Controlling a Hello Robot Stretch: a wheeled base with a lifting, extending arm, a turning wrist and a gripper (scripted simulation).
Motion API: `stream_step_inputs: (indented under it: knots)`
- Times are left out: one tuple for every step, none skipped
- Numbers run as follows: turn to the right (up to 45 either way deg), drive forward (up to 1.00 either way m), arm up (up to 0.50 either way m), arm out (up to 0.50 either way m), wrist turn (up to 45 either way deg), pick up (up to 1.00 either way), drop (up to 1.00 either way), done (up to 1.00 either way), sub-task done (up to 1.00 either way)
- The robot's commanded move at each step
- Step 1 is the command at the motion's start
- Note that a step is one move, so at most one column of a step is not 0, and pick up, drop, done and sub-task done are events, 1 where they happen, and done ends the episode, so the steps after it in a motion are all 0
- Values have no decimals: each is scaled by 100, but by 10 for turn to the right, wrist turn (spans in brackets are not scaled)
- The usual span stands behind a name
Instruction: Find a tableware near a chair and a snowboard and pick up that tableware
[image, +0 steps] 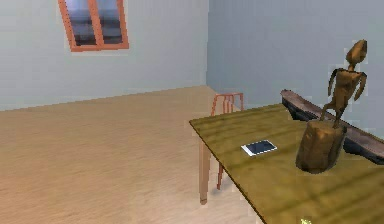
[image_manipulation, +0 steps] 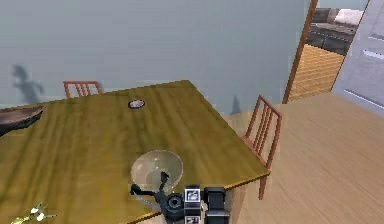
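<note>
Arm side view: the gripper (image_manipulation: 152, 187) sat at the near rim of a clear bowl (image_manipulation: 157, 166) on the wooden table (image_manipulation: 90, 150).

Whether the gripper held anything could not be told, because the bowl lay on the table right at its fingers, and contact with the rim was hard to make out. The bowl, close to the table's near edge, looked like the wanted tableware. A sound grasp would probably take one side of the rim and lift straight up, since the smooth wall may slip. Farther off lay a small round dish (image_manipulation: 136, 103), too small to identify. A far chair (image_manipulation: 82, 88) and a right chair (image_manipulation: 262, 130) stood beyond it. A dark long shape (image_manipulation: 20, 118), perhaps the snowboard, was cut off at the left edge.
</note>
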Motion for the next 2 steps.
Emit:
stream_step_inputs:
  knots:
    - [0, 0, 0, 0, 0, 100, 0, 0, 0]
    - [0, 0, 10, 0, 0, 0, 0, 0, 0]
